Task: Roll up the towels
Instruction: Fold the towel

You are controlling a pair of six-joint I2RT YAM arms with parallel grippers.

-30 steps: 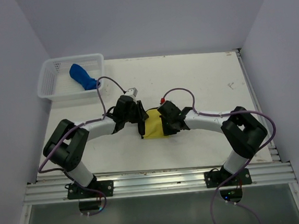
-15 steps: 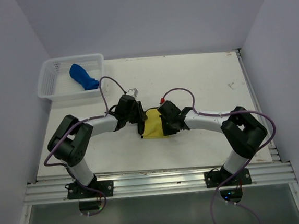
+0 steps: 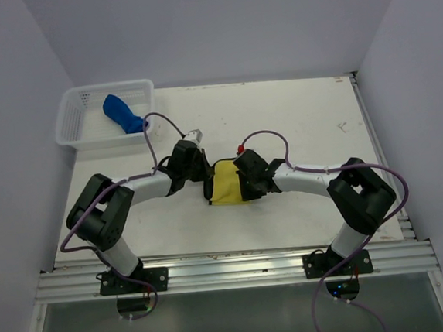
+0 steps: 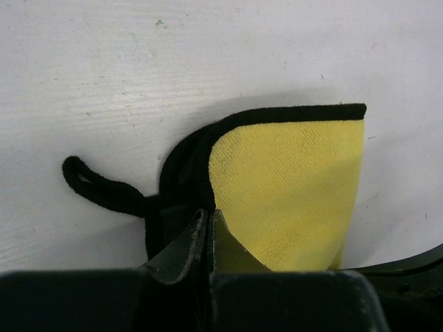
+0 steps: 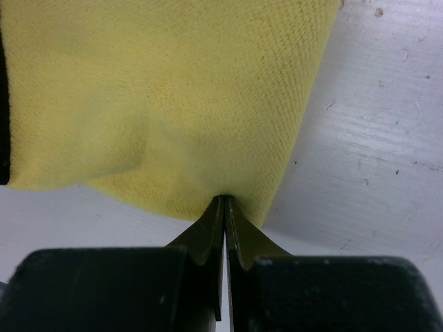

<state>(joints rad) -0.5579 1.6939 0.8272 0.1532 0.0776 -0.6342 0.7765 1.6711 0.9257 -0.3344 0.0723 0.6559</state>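
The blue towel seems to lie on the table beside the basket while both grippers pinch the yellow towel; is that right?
Not quite: the top external view shows the blue towel inside the basket. The left gripper and right gripper do pinch the yellow towel.

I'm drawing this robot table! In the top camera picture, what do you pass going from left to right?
white basket → left gripper → yellow towel → right gripper
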